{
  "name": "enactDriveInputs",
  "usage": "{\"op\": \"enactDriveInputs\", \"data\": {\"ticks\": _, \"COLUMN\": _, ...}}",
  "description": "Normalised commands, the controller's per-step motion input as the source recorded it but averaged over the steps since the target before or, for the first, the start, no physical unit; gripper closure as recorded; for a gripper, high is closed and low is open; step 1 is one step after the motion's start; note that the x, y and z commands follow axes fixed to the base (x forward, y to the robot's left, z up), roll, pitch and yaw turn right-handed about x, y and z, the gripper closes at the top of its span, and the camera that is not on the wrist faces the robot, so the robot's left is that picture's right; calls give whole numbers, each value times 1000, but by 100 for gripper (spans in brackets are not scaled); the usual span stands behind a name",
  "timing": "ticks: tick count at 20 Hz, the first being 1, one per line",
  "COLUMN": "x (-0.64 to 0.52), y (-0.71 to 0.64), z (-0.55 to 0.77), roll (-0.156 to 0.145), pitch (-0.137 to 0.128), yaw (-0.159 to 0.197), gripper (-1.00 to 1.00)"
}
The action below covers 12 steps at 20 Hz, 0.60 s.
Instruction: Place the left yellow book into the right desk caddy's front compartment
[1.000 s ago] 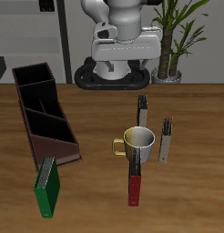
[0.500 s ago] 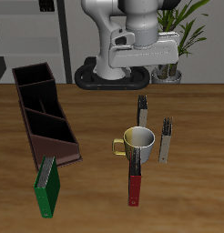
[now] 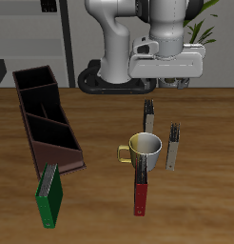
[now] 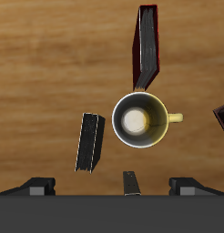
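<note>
The left yellow book [image 3: 172, 145] stands upright beside the mug [image 3: 146, 148], slim and tan-grey with a dark top end. In the wrist view it [image 4: 89, 141] shows a dark face beside the mug [image 4: 139, 118]. The right desk caddy [image 3: 43, 114] is a long maroon box with four compartments on the far side of the table from the book. Its corner shows in the wrist view [image 4: 222, 118]. My gripper [image 3: 171, 82] hangs high above the table, behind the books. It is open and empty, with its fingers [image 4: 36, 187] wide apart.
A second slim book [image 3: 147, 116] stands behind the mug and also shows in the wrist view [image 4: 130, 184]. A red book [image 3: 141, 188] stands in front of the mug. A green book [image 3: 49, 195] stands near the caddy's front end. A plant [image 3: 188, 38] stands at the back.
The arm has swung sideways and forward from over the robot's base. The gripper now hangs above the area behind the books. Nothing on the table has moved.
</note>
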Motion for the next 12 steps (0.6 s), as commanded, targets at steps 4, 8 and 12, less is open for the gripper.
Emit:
{"op": "enactDriveInputs", "data": {"ticks": 4, "x": 84, "y": 246, "z": -126, "roll": 42, "pitch": 13, "yaw": -33, "gripper": -100}}
{"op": "enactDriveInputs", "data": {"ticks": 8, "x": 92, "y": 278, "z": -312, "roll": 110, "pitch": 40, "yaw": -5, "gripper": -100}}
{"op": "enactDriveInputs", "data": {"ticks": 12, "x": 32, "y": 3, "z": -67, "roll": 1, "pitch": 11, "yaw": -9, "gripper": -100}}
